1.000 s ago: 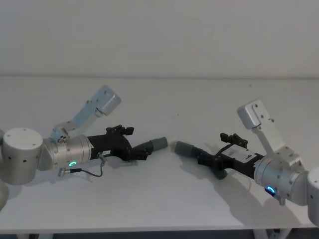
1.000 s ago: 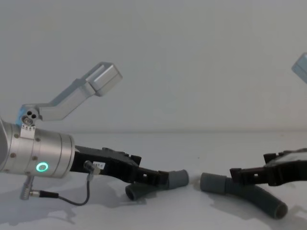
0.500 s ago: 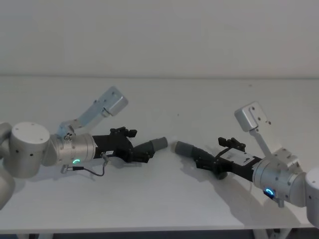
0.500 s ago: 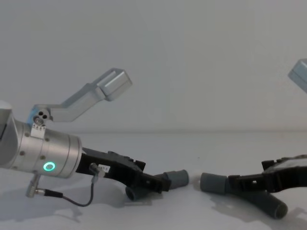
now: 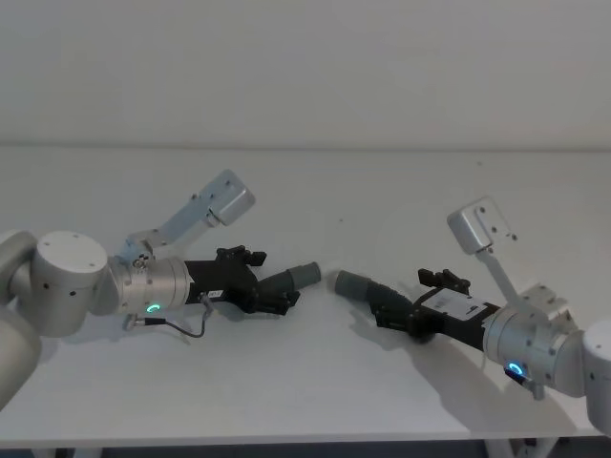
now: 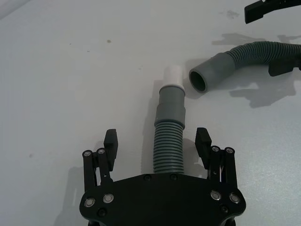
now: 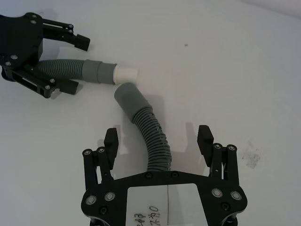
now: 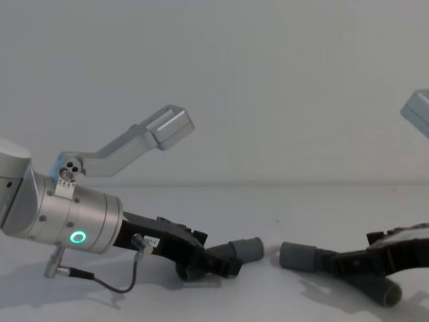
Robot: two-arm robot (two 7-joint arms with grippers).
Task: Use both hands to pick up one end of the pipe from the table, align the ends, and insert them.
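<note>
Pipe's left piece [image 6: 168,146] and right piece [image 7: 150,127] — dark-grey corrugated hoses — lay on the matte white table [image 5: 315,191], midway between its left and right edges, with their smooth cuffs [image 6: 171,101] facing each other, just apart. A whitish spigot [image 6: 174,74] tipped the left cuff. Each ribbed tail vanished beneath a black gripper body. The left gripper [image 6: 156,138] and right gripper [image 7: 158,135] straddled the hoses — fingers spread wide, clamping nothing.

No words or numbers can be read for sure. The right gripper [image 7: 158,135] has a white label [image 7: 157,201] with small dark writing, too tiny to read. The left gripper [image 6: 156,137] has a little white tag [image 8: 153,241], also too small to read.
</note>
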